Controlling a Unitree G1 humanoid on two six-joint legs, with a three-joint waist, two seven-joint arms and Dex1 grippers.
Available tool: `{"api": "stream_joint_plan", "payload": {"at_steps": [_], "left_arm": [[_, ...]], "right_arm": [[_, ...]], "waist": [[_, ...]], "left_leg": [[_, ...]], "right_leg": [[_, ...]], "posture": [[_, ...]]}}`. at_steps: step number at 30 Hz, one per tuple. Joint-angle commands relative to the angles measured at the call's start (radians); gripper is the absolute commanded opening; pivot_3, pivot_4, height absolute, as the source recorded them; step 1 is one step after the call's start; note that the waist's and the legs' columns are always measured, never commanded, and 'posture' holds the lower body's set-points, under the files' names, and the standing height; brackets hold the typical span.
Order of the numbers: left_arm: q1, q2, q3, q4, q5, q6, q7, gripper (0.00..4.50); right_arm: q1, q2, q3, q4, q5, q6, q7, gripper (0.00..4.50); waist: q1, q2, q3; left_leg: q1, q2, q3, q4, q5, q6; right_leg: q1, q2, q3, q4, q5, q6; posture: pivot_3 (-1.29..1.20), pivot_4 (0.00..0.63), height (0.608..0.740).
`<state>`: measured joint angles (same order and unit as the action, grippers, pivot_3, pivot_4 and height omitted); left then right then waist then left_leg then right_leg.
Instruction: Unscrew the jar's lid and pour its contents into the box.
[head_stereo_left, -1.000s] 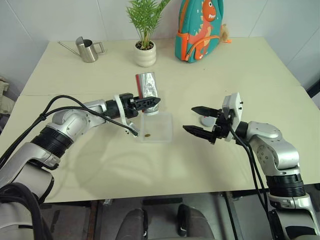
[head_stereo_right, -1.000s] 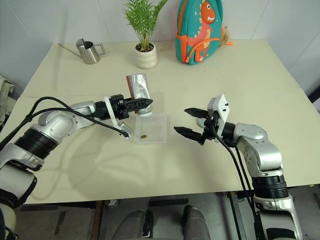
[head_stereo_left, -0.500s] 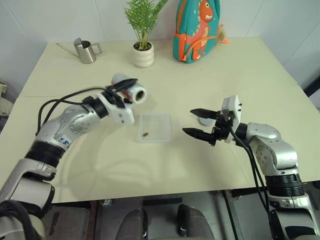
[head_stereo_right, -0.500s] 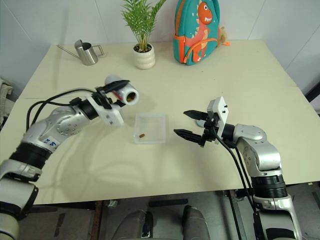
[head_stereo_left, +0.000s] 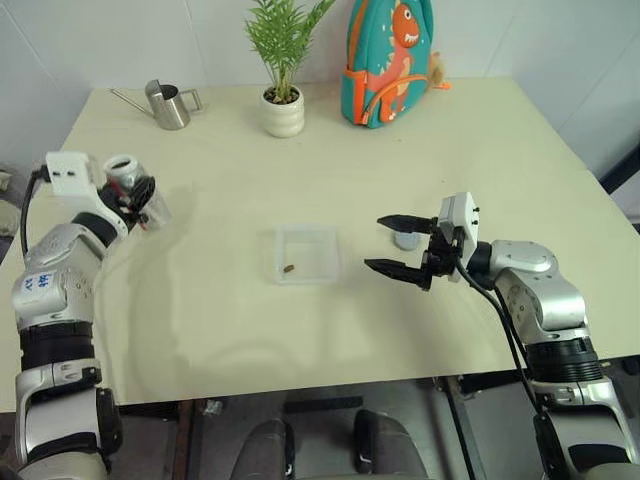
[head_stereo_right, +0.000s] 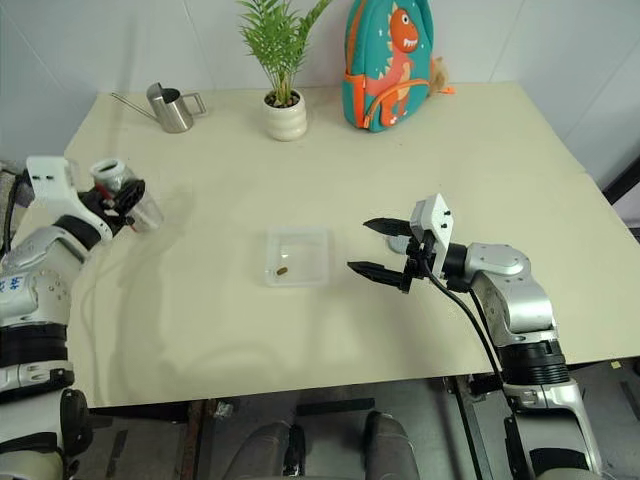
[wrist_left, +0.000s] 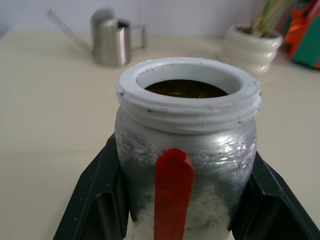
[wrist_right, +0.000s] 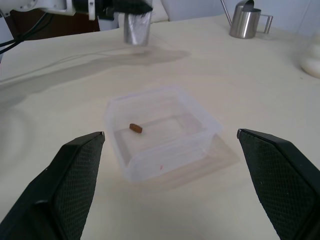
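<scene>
Well to the left of the box (head_stereo_left: 308, 254), out near the counter (head_stereo_left: 480, 140) edge, the left gripper (head_stereo_left: 135, 196) is holding the jar (head_stereo_left: 133, 186) with its jaws clamped on the silvery body, one black finger on each side, so the open mouth is facing up and nothing more can spill. Inside the box a single dark brown bean (head_stereo_left: 289, 268) is lying near the left wall, which suggests the pouring is done and the jar is being kept apart from the box for setting down. Just right of the box, the right gripper (head_stereo_left: 398, 244) is hanging level with its jaws standing wide apart and gripping nothing, pointing across toward the box. Beneath that gripper's open jaws, right of the box, the grey lid (head_stereo_left: 408, 240) is resting on the counter, parked there so the jar could be emptied. Far behind the box, a steel watering can (head_stereo_left: 168, 103), a potted plant (head_stereo_left: 283, 70) and a dinosaur backpack (head_stereo_left: 385, 60) are standing clear of the work.
</scene>
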<state>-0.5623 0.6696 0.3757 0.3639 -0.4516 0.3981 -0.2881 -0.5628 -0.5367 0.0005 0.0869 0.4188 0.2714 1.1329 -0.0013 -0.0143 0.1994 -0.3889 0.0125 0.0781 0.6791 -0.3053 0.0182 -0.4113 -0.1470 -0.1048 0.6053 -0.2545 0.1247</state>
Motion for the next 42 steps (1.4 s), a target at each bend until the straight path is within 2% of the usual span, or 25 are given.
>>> {"api": "stream_joint_plan", "payload": {"at_steps": [1,10,12,18,27,32,39,42], "left_arm": [[0.029,-0.021,0.076,-0.035,0.006,-0.074,0.04,1.99],[0.109,-0.063,0.093,0.037,0.043,-0.202,0.012,1.99],[0.116,-0.063,0.092,0.053,0.048,-0.215,0.007,2.72],[0.154,-0.056,0.091,0.051,0.074,-0.241,0.001,4.44],[0.289,-0.029,0.114,-0.11,0.068,-0.191,-0.043,4.49],[0.48,0.033,0.11,-0.259,0.08,-0.138,-0.157,4.49],[0.756,0.156,0.125,-0.398,0.152,-0.212,-0.344,4.49],[0.82,0.189,0.119,-0.497,0.151,-0.247,-0.418,4.49]], "right_arm": [[-0.022,0.009,0.005,0.006,-0.002,-0.034,0.011,4.46],[-0.041,0.027,0.017,0.025,-0.007,-0.036,0.001,4.46],[-0.041,0.029,0.017,0.024,-0.007,-0.035,-0.001,4.5],[-0.037,0.032,0.012,0.017,-0.004,-0.035,-0.007,4.5],[-0.014,0.036,0.009,-0.005,0.003,-0.035,-0.016,4.5],[-0.009,0.03,0.006,-0.015,0.01,-0.027,-0.012,4.5],[-0.007,-0.009,-0.012,0.001,0.017,-0.037,0.027,4.5],[-0.018,-0.031,-0.018,0.035,0.007,-0.067,0.05,4.5]], "waist": [[0.001,-0.001,-0.001],[-0.002,-0.002,-0.001],[-0.002,-0.002,-0.001],[-0.003,-0.002,-0.001],[-0.004,-0.002,-0.001],[-0.01,-0.002,-0.001],[-0.025,-0.001,-0.001],[-0.026,-0.001,-0.001]], "left_leg": [[0.0,0.0,-0.001,0.0,0.0,0.0],[0.0,0.0,-0.001,0.0,-0.002,-0.001],[0.0,0.001,-0.001,0.0,-0.002,-0.001],[0.0,0.001,0.0,0.0,-0.004,0.0],[0.0,0.002,0.003,0.0,-0.009,0.001],[0.001,0.003,0.004,-0.001,-0.011,0.001],[0.001,0.004,0.006,-0.001,-0.014,0.001],[0.001,0.005,0.006,-0.002,-0.017,-0.003]], "right_leg": [[0.0,0.0,0.0,-0.001,0.0,0.0],[-0.001,0.0,0.0,-0.001,0.0,0.0],[-0.001,0.0,0.0,-0.001,0.0,0.0],[-0.001,-0.001,0.0,-0.001,0.0,0.0],[-0.003,-0.001,-0.002,-0.003,0.0,0.0],[-0.003,-0.001,-0.002,-0.004,0.0,0.0],[-0.003,-0.003,-0.002,-0.008,0.0,-0.001],[-0.003,-0.004,-0.002,-0.01,0.0,-0.001]], "posture": [[0.0,0.15,0.74],[0.0,0.15,0.74],[0.0,0.15,0.74],[0.0,0.15,0.74],[0.0,0.15,0.74],[0.0,0.15,0.74],[0.0,0.15,0.74],[0.0,0.15,0.74]]}}
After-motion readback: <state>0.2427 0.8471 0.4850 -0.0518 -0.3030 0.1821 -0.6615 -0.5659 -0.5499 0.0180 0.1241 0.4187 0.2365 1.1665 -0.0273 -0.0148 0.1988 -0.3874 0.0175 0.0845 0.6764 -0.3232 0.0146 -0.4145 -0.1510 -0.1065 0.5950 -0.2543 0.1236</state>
